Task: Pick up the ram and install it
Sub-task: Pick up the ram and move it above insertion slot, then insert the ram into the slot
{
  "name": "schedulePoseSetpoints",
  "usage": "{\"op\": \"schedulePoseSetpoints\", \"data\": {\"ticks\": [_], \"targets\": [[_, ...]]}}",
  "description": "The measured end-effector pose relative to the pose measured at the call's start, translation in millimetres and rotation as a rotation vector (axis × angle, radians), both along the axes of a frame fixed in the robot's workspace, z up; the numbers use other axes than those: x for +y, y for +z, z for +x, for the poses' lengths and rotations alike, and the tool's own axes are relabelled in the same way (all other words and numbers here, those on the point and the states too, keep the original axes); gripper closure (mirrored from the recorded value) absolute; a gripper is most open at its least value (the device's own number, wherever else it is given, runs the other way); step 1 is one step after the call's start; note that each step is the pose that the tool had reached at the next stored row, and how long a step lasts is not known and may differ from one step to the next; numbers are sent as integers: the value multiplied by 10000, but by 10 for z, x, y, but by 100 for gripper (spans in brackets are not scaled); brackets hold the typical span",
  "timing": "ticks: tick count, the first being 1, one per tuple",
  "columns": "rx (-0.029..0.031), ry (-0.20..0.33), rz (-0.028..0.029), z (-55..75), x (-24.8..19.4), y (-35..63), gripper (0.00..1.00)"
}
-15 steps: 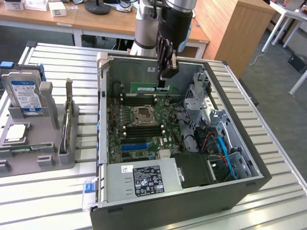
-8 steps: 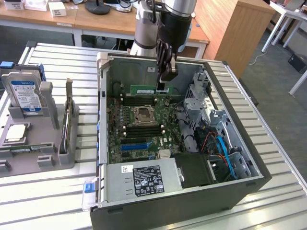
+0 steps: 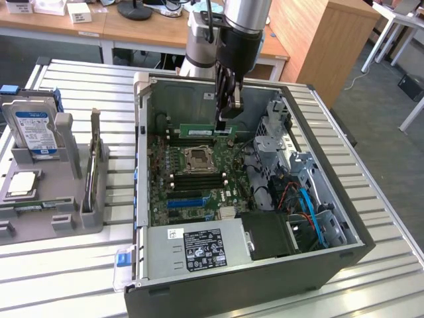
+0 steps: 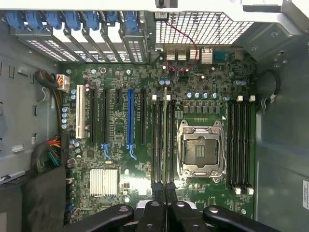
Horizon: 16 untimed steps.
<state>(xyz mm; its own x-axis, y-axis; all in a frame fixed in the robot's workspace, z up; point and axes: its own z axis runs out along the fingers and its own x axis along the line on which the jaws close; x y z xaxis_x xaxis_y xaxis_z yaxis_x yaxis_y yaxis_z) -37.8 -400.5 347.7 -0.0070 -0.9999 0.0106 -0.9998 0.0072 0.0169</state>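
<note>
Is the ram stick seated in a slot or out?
Looks out: the ram stands on edge, clamped by the gripper, jaws shut, above the dark slots. Whether it touches one, cannot tell.

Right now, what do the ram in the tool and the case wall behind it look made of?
The ram: green matte circuit board with a pale label, probably fibreglass laminate. The case wall: bare grey sheet metal, dull sheen, folded rim.

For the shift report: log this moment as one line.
gripper: shut on ram | ram: edge-down over memory slots beside CPU socket | seated: cannot tell
</note>
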Motion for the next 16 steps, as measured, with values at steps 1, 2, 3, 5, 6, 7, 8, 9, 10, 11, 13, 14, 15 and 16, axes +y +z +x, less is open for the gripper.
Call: {"op": "schedulePoseSetpoints", "data": {"ticks": [1,2,3,5,6,7,8,9,10,11,13,14,15,16], "targets": [[0,0,-1,0,0,-2,88],[0,0,-1,0,0,-3,88],[0,0,-1,0,-1,-3,88],[-1,0,1,0,0,-4,88],[-1,0,1,0,0,-4,88],[-2,0,2,0,0,-7,88],[-3,0,6,0,0,-14,88],[-2,0,4,0,0,-18,88],[-1,0,1,0,0,-21,88],[0,0,-1,0,0,-22,88],[0,0,-1,0,-1,-22,88],[0,0,5,0,0,-23,88],[-1,0,5,0,0,-23,88],[-1,0,6,0,0,-23,88]]}}
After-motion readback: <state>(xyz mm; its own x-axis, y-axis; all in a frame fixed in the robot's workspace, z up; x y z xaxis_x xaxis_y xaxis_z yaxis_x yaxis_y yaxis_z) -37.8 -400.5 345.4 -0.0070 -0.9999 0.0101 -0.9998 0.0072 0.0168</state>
